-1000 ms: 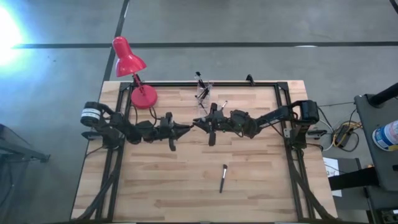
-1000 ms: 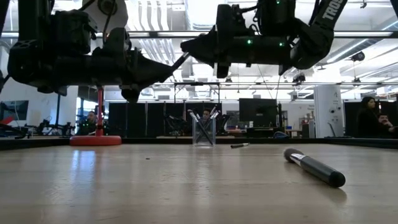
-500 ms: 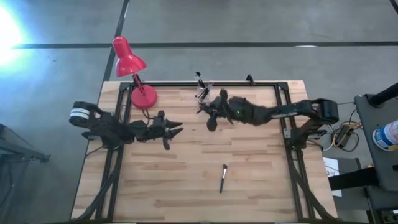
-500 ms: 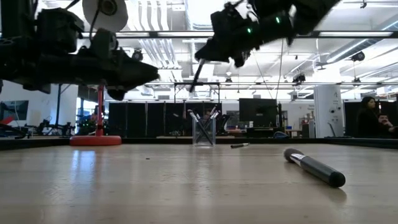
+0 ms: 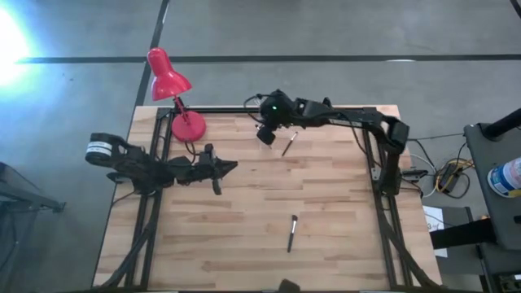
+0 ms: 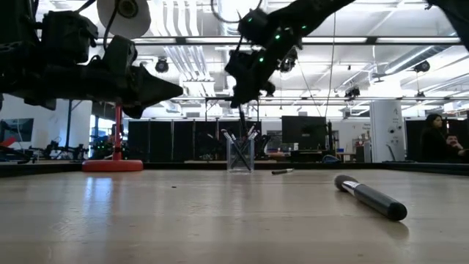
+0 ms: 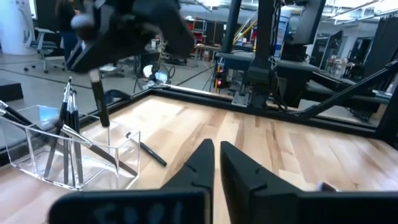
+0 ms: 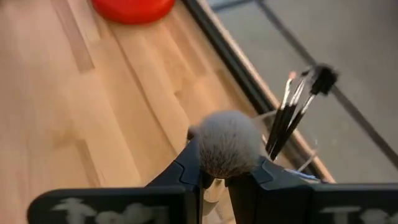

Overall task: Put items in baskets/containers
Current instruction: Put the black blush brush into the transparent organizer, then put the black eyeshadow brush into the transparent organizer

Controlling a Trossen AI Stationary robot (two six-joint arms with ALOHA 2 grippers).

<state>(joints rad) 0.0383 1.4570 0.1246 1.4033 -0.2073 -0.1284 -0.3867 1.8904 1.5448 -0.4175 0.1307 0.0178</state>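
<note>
clear holder with several brushes upright inside, at the worktop's far edge, near its middle. right gripper directly above holder, fingers clamped on a fluffy-tipped brush pointing down. loose brush just beside holder; another toward near edge. left gripper over left-middle, fingers together, nothing held. red lamp at far-left corner.
</note>
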